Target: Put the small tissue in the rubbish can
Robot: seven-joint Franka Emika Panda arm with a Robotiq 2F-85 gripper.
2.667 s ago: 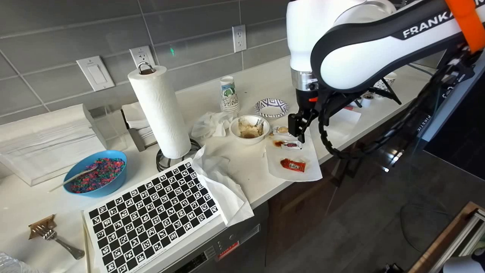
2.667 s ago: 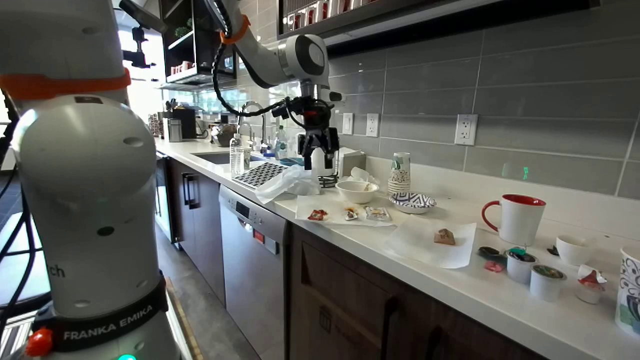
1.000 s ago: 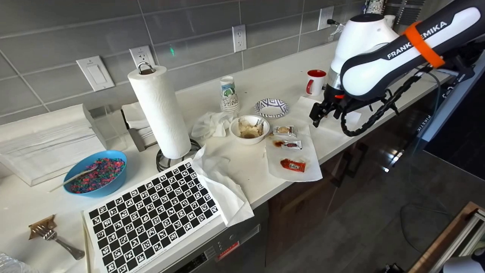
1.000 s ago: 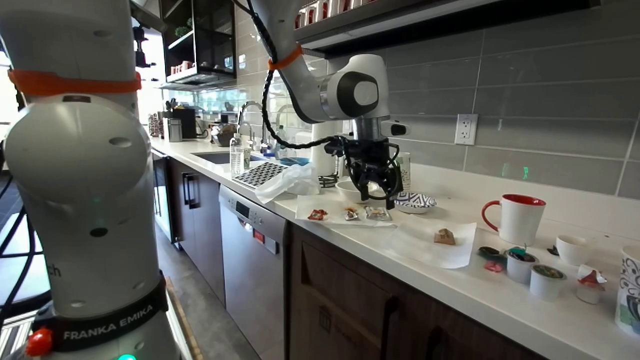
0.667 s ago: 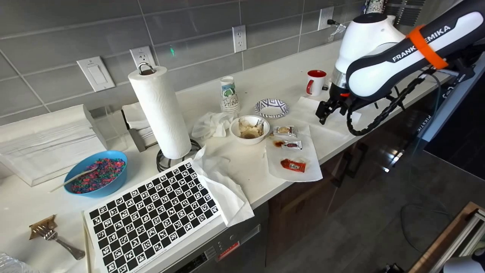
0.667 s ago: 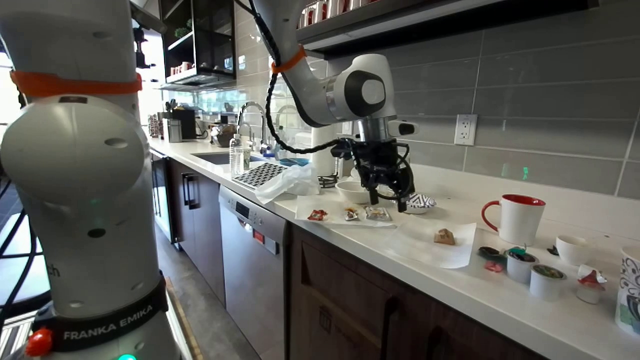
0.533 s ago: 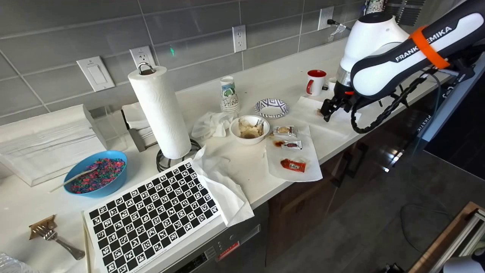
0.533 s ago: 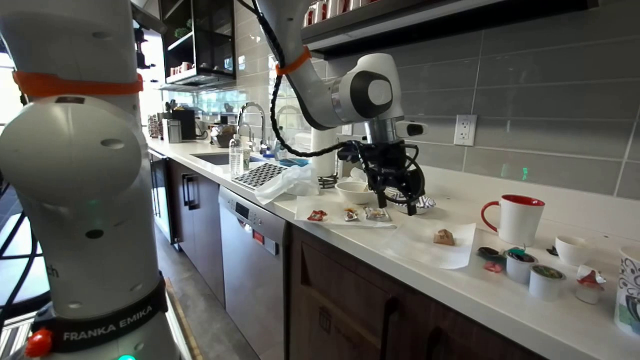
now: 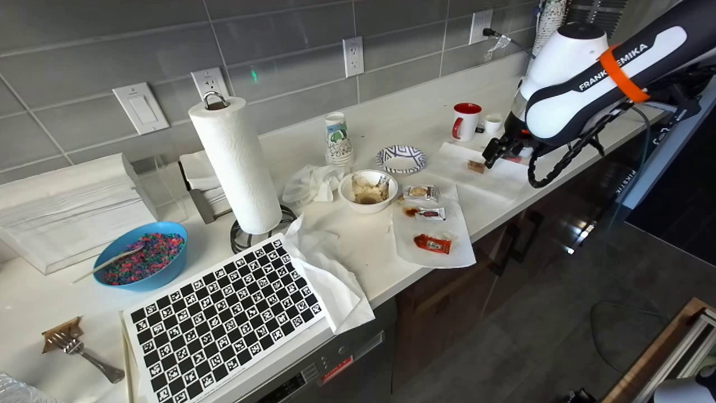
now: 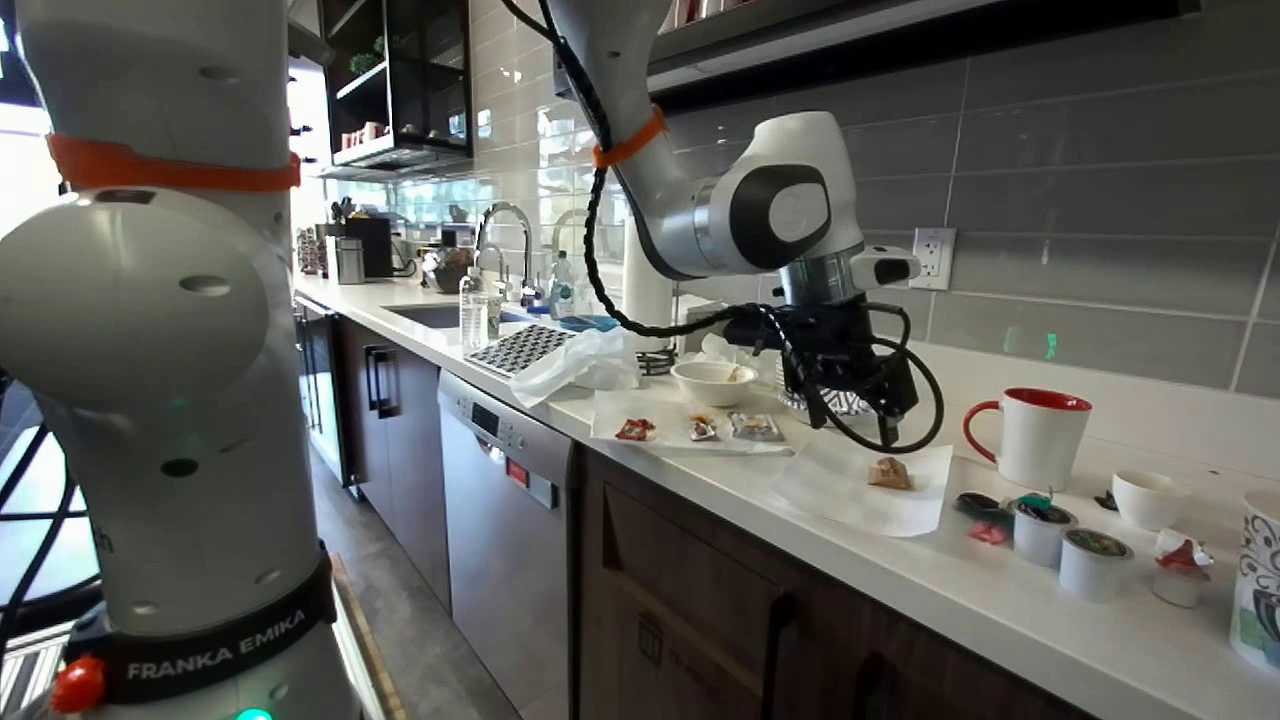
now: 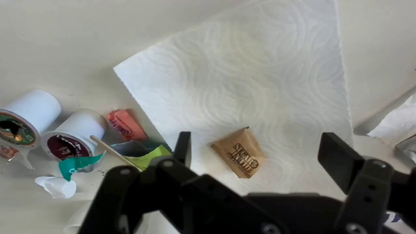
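Robot arm (image 9: 582, 95) bent down over a paper towel (image 11: 243, 81), gripper (image 11: 260, 154) spread wide, empty; I see multicoloured bits (image 9: 162, 254) in a blue bowl (image 9: 174, 266), brown residue (image 9: 368, 197) in a white bowl (image 9: 368, 209).

You are working in a kitchen: in an exterior view you see a sink (image 10: 437, 317) and tall faucet (image 10: 527, 262) at the tabletop (image 10: 965, 570), with a dishwasher (image 10: 505, 510) and dark cabinets (image 10: 700, 545) below. You also see a tiled wall (image 9: 302, 50), paper towels (image 9: 238, 168), stacked cups (image 9: 339, 143) and a mug (image 9: 466, 122).

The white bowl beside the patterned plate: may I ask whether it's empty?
Not empty: in an exterior view, brownish residue shows inside the white bowl; its kind is unclear.
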